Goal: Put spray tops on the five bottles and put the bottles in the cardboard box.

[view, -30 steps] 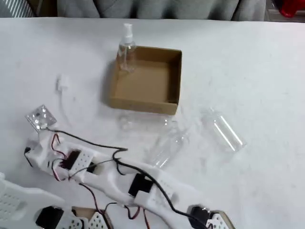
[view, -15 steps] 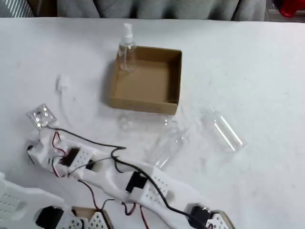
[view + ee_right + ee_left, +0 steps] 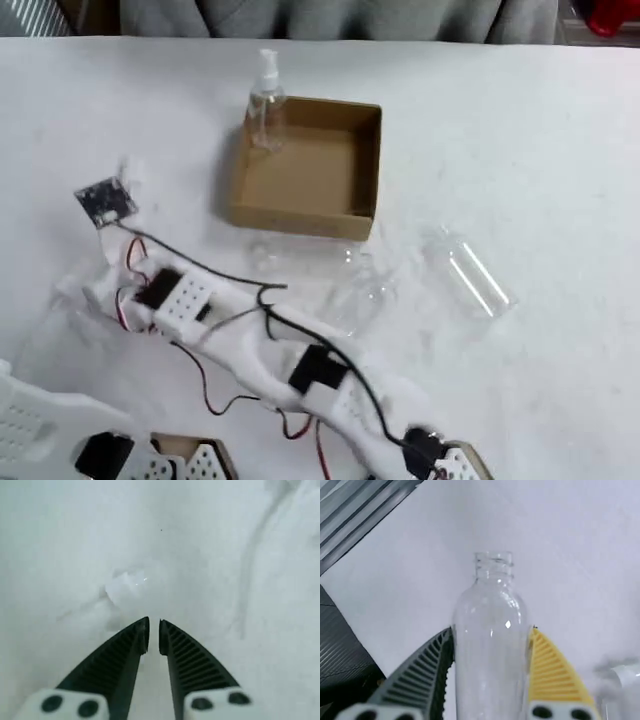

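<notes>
A brown cardboard box [image 3: 305, 170] sits mid-table, open on top. At its back left corner stands a clear bottle [image 3: 265, 108] that wears a spray top. Three clear bottles without tops lie in front of the box: one [image 3: 468, 275] to the right, one [image 3: 352, 303] in the middle, one [image 3: 290, 256] close to the box's front wall. My left gripper [image 3: 490, 630] is shut on another topless clear bottle [image 3: 490, 650]. My right gripper [image 3: 153, 626] is shut with nothing in it, its tips just short of a loose white spray top [image 3: 125, 586], which lies left of the box [image 3: 128, 172].
The right arm [image 3: 250, 340] stretches from the front right corner across the front of the table toward the left. The left arm's white base [image 3: 30, 430] is at the front left corner. The white table [image 3: 520, 150] is bare at the right and back.
The right arm has swung its wrist away from the front edge toward the loose spray top left of the box. The bottles and box have not moved.
</notes>
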`<control>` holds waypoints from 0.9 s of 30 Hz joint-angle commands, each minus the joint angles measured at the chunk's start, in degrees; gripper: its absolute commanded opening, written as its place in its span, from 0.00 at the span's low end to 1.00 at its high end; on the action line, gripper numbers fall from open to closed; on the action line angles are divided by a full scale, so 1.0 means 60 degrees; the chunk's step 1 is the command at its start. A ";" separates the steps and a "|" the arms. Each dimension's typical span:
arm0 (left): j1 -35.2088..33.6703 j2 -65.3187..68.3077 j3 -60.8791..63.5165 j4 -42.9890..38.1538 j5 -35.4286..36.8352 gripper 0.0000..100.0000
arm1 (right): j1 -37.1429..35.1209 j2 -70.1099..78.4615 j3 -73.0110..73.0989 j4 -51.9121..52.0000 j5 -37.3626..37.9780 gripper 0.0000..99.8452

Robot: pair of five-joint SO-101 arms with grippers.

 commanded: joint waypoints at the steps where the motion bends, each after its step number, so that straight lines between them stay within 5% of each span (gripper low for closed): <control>1: 0.0696 -0.0125 -0.0542 0.0396 -0.0542 0.06 | 0.0095 -0.1502 -0.0220 0.2308 0.2110 0.01; 6: 0.0960 -0.0125 -0.0542 0.0777 -0.1084 0.06 | 0.0154 -0.2513 -0.0176 0.4623 0.5451 0.01; 21: 0.0520 -0.0110 -0.0527 0.0777 -0.1421 0.06 | -0.0681 -0.3333 -0.0015 0.5546 0.4718 0.02; 27: 0.0330 -0.0125 -0.0542 0.0718 -0.1421 0.06 | -0.0755 -0.2777 -0.0088 0.4637 0.4762 0.17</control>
